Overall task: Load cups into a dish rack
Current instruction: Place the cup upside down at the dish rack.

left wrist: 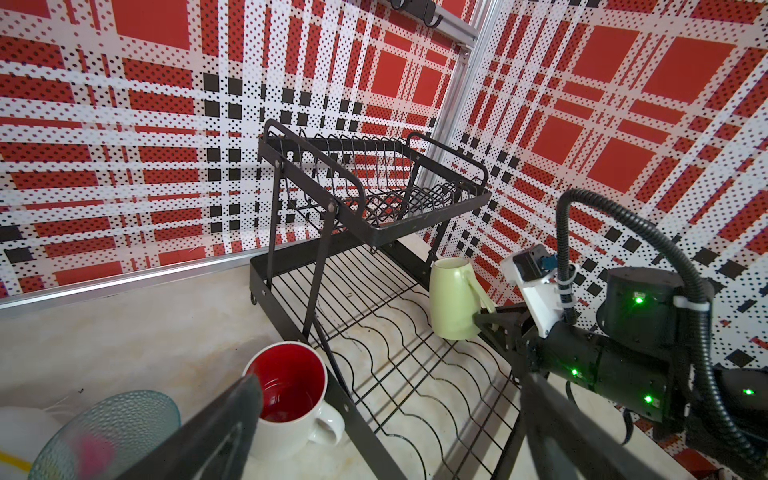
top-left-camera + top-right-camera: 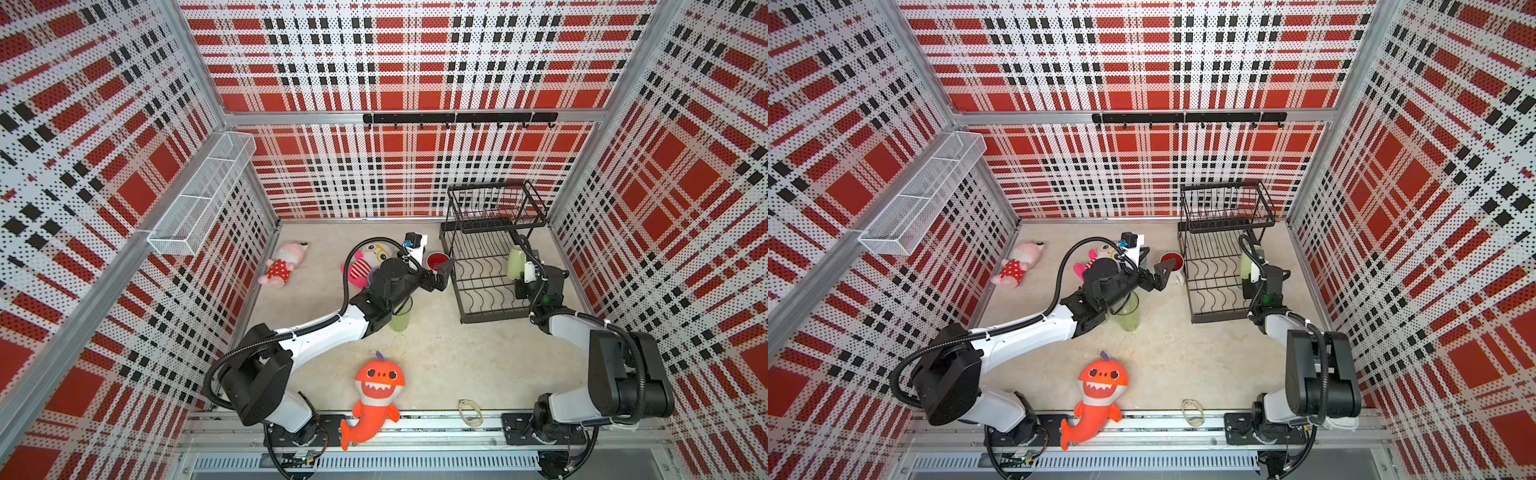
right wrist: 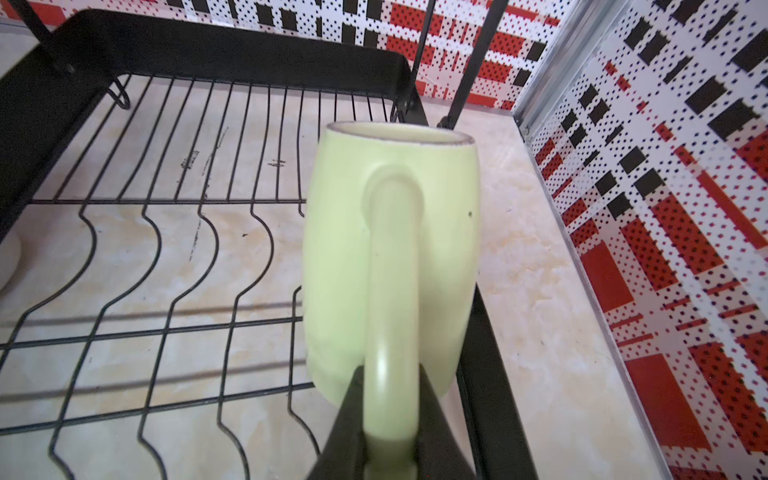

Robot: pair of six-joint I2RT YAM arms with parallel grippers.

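Clamping its fingers on the handle of the pale-green mug (image 3: 390,232), the right gripper (image 3: 390,370) is holding it mouth down at the lower tier of the dish rack (image 1: 374,224). It is close to the rack's right-hand rim in both top views, with bare wavy wires lying open beside it. The left gripper (image 2: 444,276), fingers spread wide, is hovering at the rack's opposite edge. It is next to the white red-lined mug (image 1: 291,386) standing on the table (image 2: 436,365), with a teal cup (image 1: 116,428) nearby.

Pale-green mug (image 3: 345,249) is upside down at lower tier of dish rack (image 3: 208,45), white red-lined mug (image 1: 282,432) beside the rack.
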